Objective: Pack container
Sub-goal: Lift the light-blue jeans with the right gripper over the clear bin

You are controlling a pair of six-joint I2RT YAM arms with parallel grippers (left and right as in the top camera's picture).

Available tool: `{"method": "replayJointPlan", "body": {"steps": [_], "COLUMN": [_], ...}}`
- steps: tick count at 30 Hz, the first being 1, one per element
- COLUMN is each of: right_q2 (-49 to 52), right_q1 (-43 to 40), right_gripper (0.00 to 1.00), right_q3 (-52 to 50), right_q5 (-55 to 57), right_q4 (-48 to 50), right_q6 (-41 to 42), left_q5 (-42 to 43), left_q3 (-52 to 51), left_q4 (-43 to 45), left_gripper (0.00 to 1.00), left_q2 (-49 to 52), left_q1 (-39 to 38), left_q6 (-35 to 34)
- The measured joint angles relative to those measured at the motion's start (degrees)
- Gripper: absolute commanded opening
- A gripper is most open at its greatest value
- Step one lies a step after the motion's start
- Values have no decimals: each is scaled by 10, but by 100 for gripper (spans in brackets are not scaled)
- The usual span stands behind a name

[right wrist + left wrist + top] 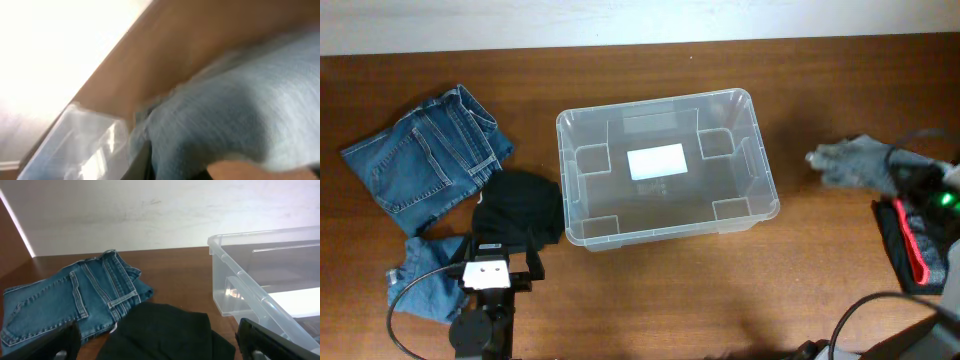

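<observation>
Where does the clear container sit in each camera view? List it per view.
Overhead: container at centre frame.
Left wrist: container at right edge, far corner showing.
Right wrist: container at lower left, blurred.
Shared landmark: the brown tabletop beneath it.

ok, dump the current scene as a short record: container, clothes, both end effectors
container: clear bin, centre, empty; white label on its bottom
jeans: left of the container, outside it
black garment: between jeans and container, outside it
grey garment: right of the container, blurred
left end effector: open, above the black garment
right end effector: at the grey garment; shut on it
packed so far: nothing
</observation>
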Motion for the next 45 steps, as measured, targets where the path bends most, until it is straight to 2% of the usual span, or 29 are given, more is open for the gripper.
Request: {"method": "replayJointPlan", "body": {"steps": [7, 13, 18, 23, 35, 45], "right_q2": [-5, -11, -16, 5, 84, 177], "right_q1": [102, 263, 398, 487, 566, 588], "right_gripper": [4, 4, 4, 4, 4, 4], "right_q3": [183, 305, 313, 313, 313, 313], "right_q5": [-28, -74, -95, -88, -63, -57], "right_q4": [-63, -92, -159, -213, -316, -315], "right_q6": [-62, -145, -214, -263, -375, -440], "left_q5": [0, 0, 0, 0, 0, 0], "left_q3": [0, 0, 0, 0, 0, 0], "left_q4": [0, 0, 0, 0, 0, 0], "left_gripper": [100, 100, 100, 100, 100, 100], "left_q2": [0, 0, 0, 0, 0, 0], "left_q1": [0, 0, 0, 0, 0, 0], "left_q6": [0, 0, 0, 0, 0, 0]}}
